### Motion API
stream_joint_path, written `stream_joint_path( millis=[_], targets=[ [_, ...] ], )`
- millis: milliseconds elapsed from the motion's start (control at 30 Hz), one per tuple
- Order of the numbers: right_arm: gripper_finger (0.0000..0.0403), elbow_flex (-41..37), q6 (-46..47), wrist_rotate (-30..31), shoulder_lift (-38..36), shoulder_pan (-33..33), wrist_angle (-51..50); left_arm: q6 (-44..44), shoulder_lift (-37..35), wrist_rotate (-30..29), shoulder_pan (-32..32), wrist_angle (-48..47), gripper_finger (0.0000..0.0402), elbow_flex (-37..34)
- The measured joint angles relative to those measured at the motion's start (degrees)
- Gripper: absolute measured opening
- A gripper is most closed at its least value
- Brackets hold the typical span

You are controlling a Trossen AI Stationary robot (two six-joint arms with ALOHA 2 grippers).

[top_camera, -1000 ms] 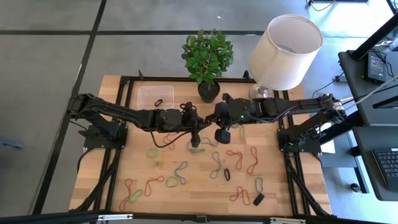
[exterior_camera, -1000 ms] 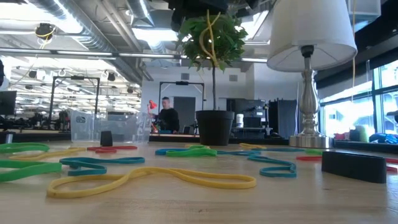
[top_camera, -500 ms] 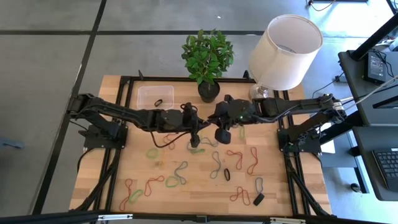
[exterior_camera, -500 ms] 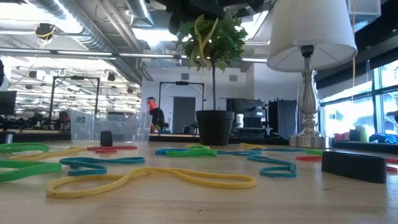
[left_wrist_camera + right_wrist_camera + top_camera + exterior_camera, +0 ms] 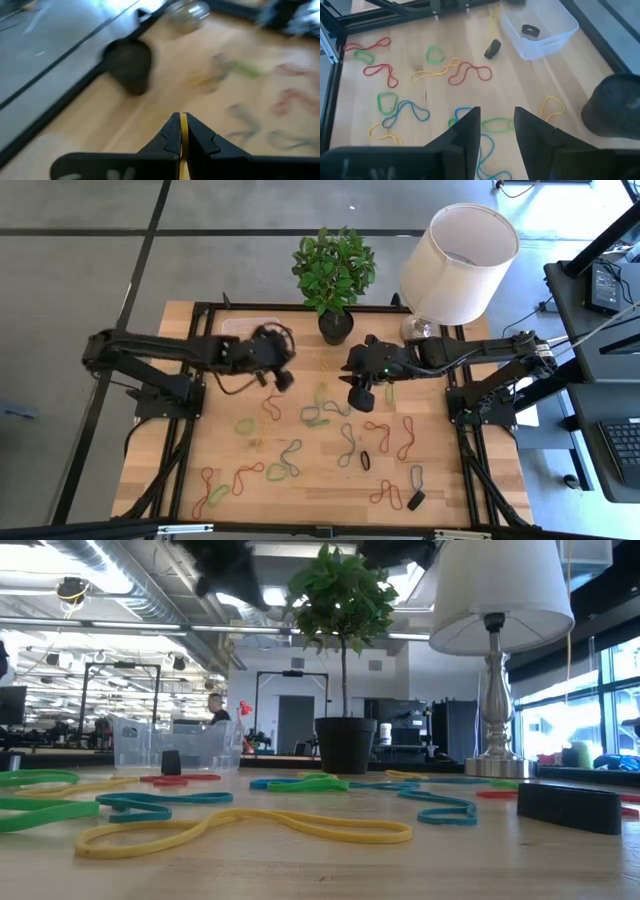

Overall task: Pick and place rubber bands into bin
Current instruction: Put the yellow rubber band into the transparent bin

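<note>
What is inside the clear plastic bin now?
The bin holds one small black loop, seemingly a rubber band. In the high view the left hand covers part of the bin.

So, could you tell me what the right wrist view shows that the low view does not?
Only the right wrist view shows the open right gripper and the dark piece lying inside the bin. Only the low view shows the lamp, the plant's leaves and a person in the room behind. Both show the bin, the black pot and rubber bands on the table.
</note>
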Motion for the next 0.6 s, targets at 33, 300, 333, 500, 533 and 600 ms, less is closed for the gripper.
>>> stream_joint_path(
  millis=[33, 300, 333, 500, 533, 600],
  targets=[
    [0.0123, 0.0, 0.3, 0.0, 0.0, 0.0, -0.1, 0.0, -1.2, -0.5, 1.5, -2.4, 0.0003, 0.0],
    [0.0123, 0.0, 4.2, 5.3, 0.0, 0.0, -0.2, 7.1, -5.4, 1.9, 15.4, -13.2, 0.0003, 0.0],
    [0.0123, 0.0, 4.6, 5.5, 0.0, 0.0, -0.2, 8.4, -5.3, 2.9, 17.4, -13.5, 0.0003, -0.1],
    [0.0123, 0.0, 8.3, 6.2, 0.0, 0.0, -0.2, 14.8, -3.7, 9.0, 26.4, -13.8, 0.0003, -1.6],
    [0.0123, 0.0, 9.2, 6.5, 0.0, 0.0, -0.2, 15.5, -3.3, 10.0, 28.0, -13.6, 0.0003, -2.2],
    [0.0123, 0.0, 11.3, 7.4, 0.0, 0.0, -0.2, 16.6, -2.4, 12.4, 31.0, -12.4, 0.0003, -4.0]
  ],
)
